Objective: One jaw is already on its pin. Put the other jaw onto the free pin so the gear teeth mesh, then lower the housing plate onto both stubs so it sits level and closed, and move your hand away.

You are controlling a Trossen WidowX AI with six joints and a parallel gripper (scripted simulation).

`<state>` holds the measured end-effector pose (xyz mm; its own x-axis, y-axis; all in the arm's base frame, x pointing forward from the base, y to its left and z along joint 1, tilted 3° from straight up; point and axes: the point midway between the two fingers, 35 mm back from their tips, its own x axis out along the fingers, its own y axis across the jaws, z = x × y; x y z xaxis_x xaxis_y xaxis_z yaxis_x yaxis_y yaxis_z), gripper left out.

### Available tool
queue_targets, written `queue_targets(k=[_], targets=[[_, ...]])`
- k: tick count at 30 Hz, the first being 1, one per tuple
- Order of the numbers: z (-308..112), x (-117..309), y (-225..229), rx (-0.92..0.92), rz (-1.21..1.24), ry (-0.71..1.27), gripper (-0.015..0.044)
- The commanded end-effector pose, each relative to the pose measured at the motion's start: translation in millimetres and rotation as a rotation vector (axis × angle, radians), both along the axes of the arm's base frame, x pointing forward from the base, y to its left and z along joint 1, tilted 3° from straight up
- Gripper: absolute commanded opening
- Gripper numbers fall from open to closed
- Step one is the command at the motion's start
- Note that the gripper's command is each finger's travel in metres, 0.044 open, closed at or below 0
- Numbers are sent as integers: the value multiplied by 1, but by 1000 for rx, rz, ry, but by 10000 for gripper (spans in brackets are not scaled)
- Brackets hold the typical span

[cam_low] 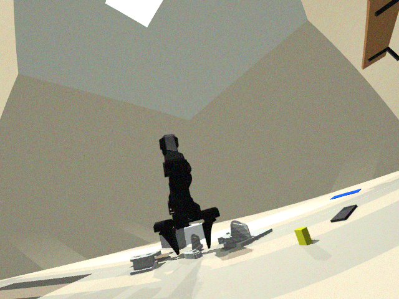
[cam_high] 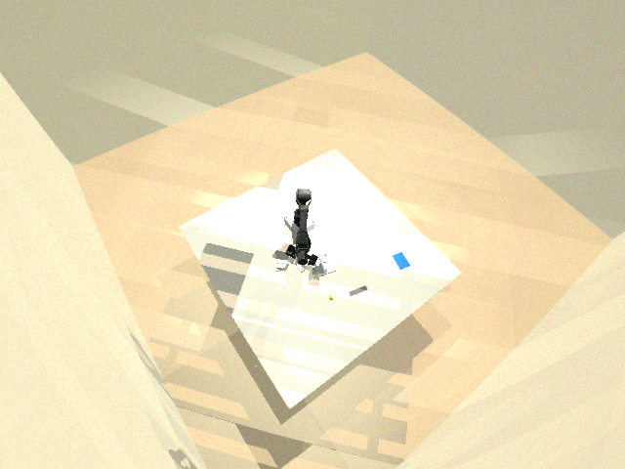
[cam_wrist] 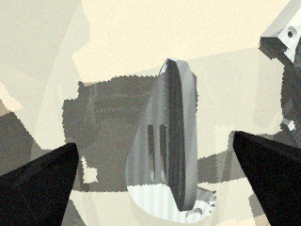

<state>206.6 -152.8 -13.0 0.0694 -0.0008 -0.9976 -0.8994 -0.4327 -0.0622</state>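
The loose grey jaw (cam_high: pixel 301 269) (cam_low: pixel 195 242) (cam_wrist: pixel 188 137) stands on the table with its broad face upright; its toothed end shows at the bottom in the wrist view. My gripper (cam_high: pixel 302 256) (cam_low: pixel 193 250) (cam_wrist: pixel 157 146) is open and points down, with its fingertips apart on either side of this jaw and nothing gripped. The grey base (cam_high: pixel 328 271) (cam_low: pixel 254 238) lies to the right, with the other jaw (cam_low: pixel 240 228) upright on it. The grey housing plate (cam_high: pixel 280 264) (cam_low: pixel 143 263) rests to the left. The free pin cannot be made out.
A yellow block (cam_high: pixel 330 297) (cam_low: pixel 303 235), a dark flat bar (cam_high: pixel 358 290) (cam_low: pixel 343 213) and a blue flat square (cam_high: pixel 400 260) (cam_low: pixel 345 194) lie farther right on the white table (cam_high: pixel 312 363). A pale part with a hole (cam_wrist: pixel 282 35) shows at the wrist view's right edge.
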Motion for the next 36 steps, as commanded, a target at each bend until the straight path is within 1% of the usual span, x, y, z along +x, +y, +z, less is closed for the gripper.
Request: queue_targets(k=[1,11,14,27,36], targets=[[0,0,0,0,0,0,414],[0,0,0,0,0,0,151],[0,0,0,0,0,0,134],[0,0,0,0,0,0,134],[26,1,-2,-1,-2,1,134]])
